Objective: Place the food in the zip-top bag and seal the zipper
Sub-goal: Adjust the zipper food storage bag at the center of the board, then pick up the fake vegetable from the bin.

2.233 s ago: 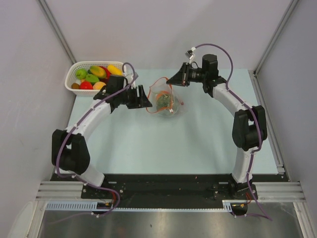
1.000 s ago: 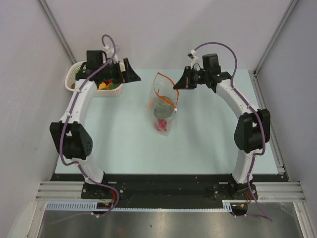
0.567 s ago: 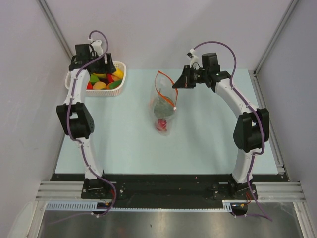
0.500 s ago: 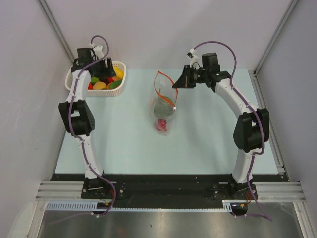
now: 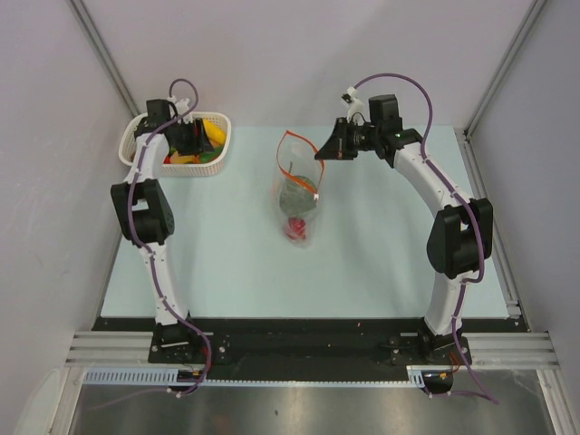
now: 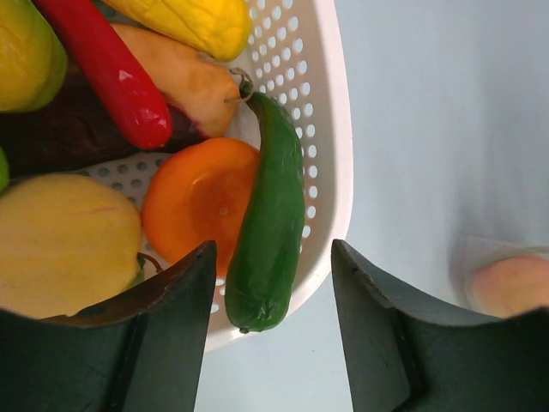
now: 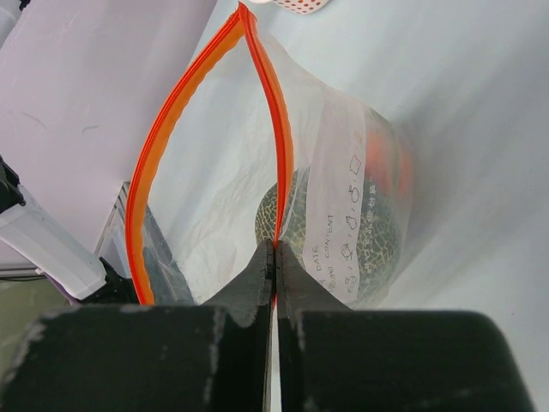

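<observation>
Two robot arms work at a pale blue table, one over a white lattice basket, the other holding up a zip-top bag.

The left gripper hangs over the basket's rim, its jaws apart on either side of a green pepper that lies against an orange fruit, with no clear contact. Mid-table, the bag stands with its mouth gaping, a netted green melon and a red piece inside. The right gripper is pinched tight on the zipper, the orange-red strip along one lip of the mouth.
</observation>
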Tool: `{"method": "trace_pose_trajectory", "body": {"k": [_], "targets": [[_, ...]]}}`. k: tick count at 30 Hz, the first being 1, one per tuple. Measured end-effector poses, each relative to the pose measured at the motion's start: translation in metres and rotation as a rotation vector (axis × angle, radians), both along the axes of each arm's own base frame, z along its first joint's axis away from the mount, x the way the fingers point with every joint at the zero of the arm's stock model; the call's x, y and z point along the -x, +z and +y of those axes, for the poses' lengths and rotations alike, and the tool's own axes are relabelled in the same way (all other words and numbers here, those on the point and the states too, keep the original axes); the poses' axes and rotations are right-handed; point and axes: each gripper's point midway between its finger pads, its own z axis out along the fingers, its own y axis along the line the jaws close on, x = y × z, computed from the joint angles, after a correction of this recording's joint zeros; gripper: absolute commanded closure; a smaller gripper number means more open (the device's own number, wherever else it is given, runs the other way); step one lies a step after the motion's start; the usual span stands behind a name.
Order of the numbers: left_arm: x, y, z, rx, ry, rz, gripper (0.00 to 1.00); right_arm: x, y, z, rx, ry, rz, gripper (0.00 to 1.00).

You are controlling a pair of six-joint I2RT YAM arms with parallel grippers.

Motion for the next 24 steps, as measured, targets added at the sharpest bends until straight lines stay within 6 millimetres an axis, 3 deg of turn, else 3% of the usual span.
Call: {"method": "trace_pose_trajectory", "body": {"k": [6,11,17,20,22,24], "targets": [[0.007,-0.020,-0.006,0.056,0.017,0.063,0.42,0.000,0.000,0.000,-0.001,0.001,-0.001,1.00],[0.008,-0.024,-0.007,0.081,0.028,0.077,0.72,0.001,0.000,0.002,-0.001,0.006,-0.001,1.00],[0.010,-0.018,-0.004,0.088,0.037,0.059,0.84,0.003,0.001,0.004,-0.005,0.014,0.002,1.00],[0.017,0.006,-0.001,0.075,0.047,0.027,0.89,0.005,0.002,0.008,-0.009,0.019,0.006,1.00],[0.021,0.033,-0.001,0.072,0.045,-0.015,0.94,0.007,0.003,0.011,-0.016,0.024,0.006,1.00],[0.033,0.075,-0.009,0.094,0.029,-0.064,0.96,0.009,0.005,0.016,-0.023,0.036,0.002,1.00]]}}
